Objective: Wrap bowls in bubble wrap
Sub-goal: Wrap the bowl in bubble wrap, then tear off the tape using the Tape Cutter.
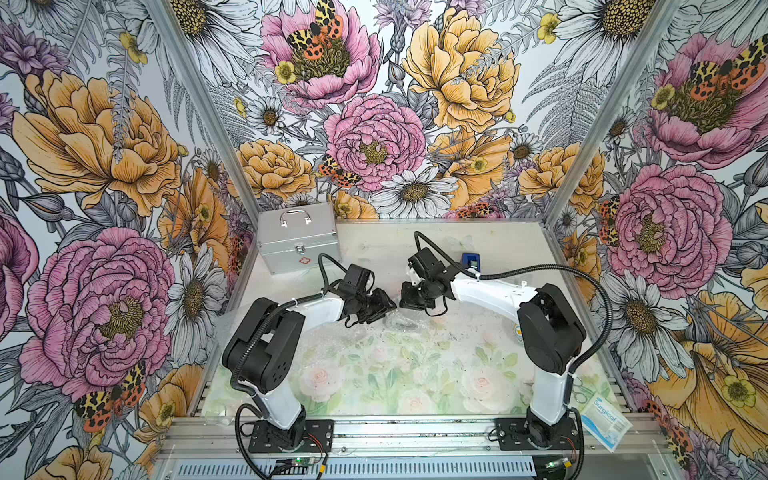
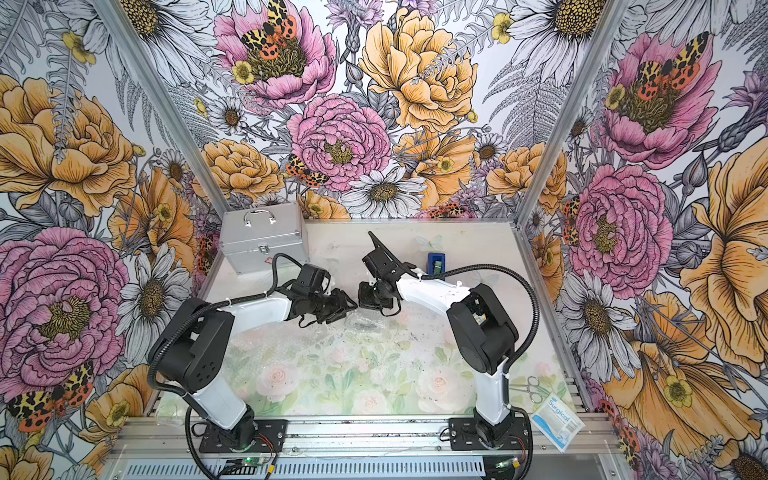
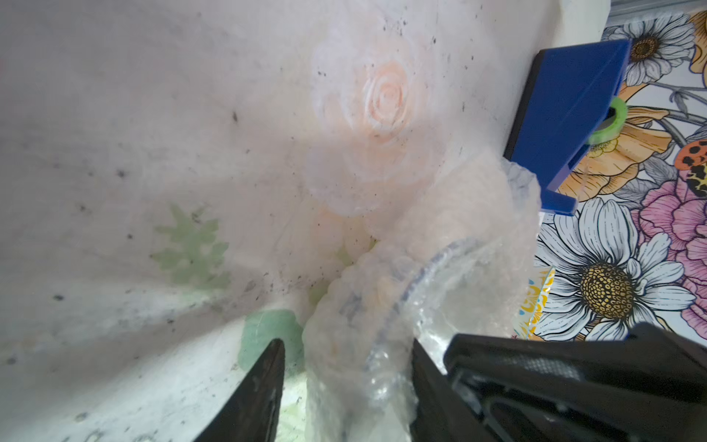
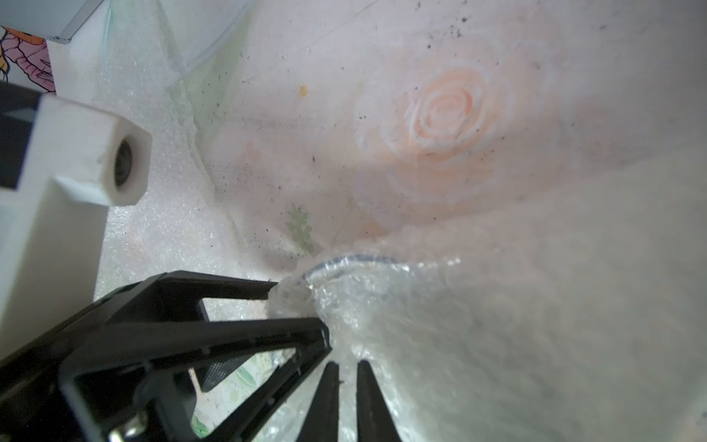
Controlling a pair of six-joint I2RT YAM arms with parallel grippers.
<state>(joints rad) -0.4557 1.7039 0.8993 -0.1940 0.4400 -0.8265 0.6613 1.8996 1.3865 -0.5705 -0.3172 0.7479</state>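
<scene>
**Position.** The wrapped bowl (image 3: 421,275) lies at mid-bench, directly between the two claws. It sits just right of the left claw (image 3: 346,344) and just left of the right claw (image 4: 347,363), so both arms are equally near. The bowl is round and offers no long axis. Its blue rim shows only as a curved line through the bubble wrap (image 4: 497,306). The second bowl (image 1: 518,332) sits unwrapped at the right, beside the right arm's elbow and largely hidden by it.

**Claw state.** The left claw's jaws stand apart, one on each side of a bunched fold of wrap at the bowl's rim. A sliver of bench (image 1: 374,249) shows beside one finger (image 3: 267,382), so it is judged not yet clenched. The right claw is nearly shut, apparently on a thin layer of the same sheet.

**Materials.**
- The wrap is clear, crinkled and glinting. It will slip and spring back.
- The bowl is rigid glazed ceramic.
- The bench is covered in a pale rose print, speckled with dark grit.

**Coming move.** Success depends on the left claw catching the fold, not the rim.
</scene>
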